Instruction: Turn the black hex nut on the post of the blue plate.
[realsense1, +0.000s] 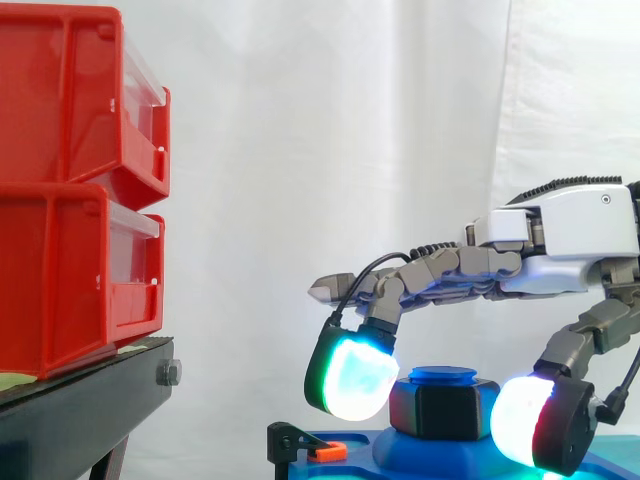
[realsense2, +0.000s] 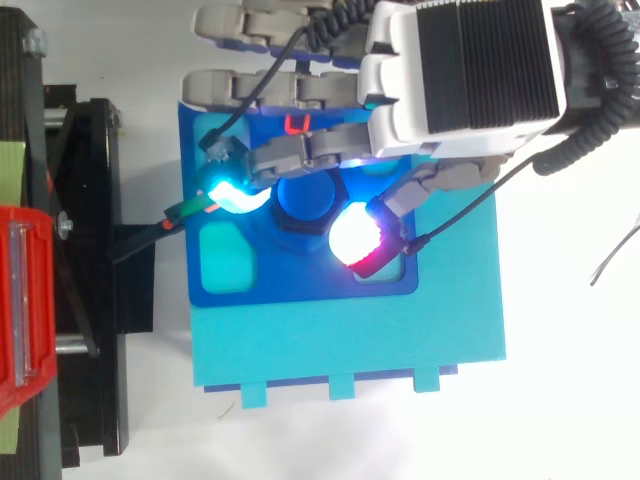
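**Nut (realsense1: 443, 412) pinched on post (realsense1: 443, 376)**

I saw the hand (realsense1: 560, 235) curled over the plate (realsense2: 300, 285), its cyan pad (realsense1: 355, 378) and thumb pad (realsense1: 520, 420) pressed against opposite sides of the nut. Two red bins (realsense1: 70, 190) stood stacked on the stand (realsense1: 80, 410), left; I couldn't see into them.
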